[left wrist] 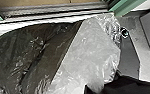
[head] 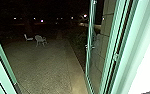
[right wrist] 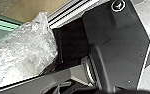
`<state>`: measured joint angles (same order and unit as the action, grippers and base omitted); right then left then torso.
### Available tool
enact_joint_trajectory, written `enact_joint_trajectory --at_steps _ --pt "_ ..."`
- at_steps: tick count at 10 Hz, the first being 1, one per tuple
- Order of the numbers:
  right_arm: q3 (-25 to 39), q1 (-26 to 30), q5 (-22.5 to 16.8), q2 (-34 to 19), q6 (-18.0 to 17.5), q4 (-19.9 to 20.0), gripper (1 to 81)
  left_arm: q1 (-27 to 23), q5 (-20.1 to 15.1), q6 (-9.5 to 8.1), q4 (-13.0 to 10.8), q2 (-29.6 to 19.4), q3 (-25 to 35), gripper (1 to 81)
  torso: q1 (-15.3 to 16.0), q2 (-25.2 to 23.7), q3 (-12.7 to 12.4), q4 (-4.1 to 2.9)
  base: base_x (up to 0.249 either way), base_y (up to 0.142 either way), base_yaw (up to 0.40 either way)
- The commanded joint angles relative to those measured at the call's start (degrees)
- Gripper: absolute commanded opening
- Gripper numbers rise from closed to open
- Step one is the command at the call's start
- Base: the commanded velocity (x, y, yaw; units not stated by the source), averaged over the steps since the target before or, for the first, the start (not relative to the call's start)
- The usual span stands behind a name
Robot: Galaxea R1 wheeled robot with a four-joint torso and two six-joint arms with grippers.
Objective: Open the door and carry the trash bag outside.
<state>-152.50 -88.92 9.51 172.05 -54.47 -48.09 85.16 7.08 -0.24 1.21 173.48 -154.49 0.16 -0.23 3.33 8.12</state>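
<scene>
Showed the doorway stage of a carry out into a dark yard. Trash bag (left wrist: 83, 52): bulged close ahead of the left fingers and near the right fingers, part clear plastic, part dark (left wrist: 33, 55); overlapped the metal door sill (left wrist: 53, 12) in view. Could not tell the state of either set of fingers, whether open, closed or gripping the plastic; likewise could not tell hanging from resting.

Glass door (head: 98, 60): stood swung outward beyond the fingers, toward the robot's right, door handle (head: 89, 47) upright on edge; probably left so to free the passage for a wide, soft load. Green door frame (head: 1, 55): rose on both sides of the way out. Bag placement: judged low and forward, perhaps to lead over the sill ahead of the wheels, with some risk of snagging or tearing thin plastic on the frame.

Paved yard (head: 43, 67): lay past the door, well beyond the fingers, with white chairs (head: 41, 39) far off. Judged well advanced in opening, short of completion in carrying.
</scene>
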Motion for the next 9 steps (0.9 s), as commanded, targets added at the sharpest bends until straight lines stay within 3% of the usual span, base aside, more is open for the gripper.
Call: enact_joint_trajectory --at_steps 1,9 --pt "0.1 2.2 -1.6 -0.1 0.2 -0.7 81.1 -2.7 -2.9 0.07 -0.5 0.0 0.2 1.0 0.0 0.0 0.0 0.0 0.0 0.0 0.0" --pt "-0.2 1.8 -1.6 -0.1 0.1 -0.6 81.1 -2.7 -2.8 -0.11 0.2 0.0 0.0 1.0 0.0 0.0 0.0 0.0 0.0 0.0 0.0"
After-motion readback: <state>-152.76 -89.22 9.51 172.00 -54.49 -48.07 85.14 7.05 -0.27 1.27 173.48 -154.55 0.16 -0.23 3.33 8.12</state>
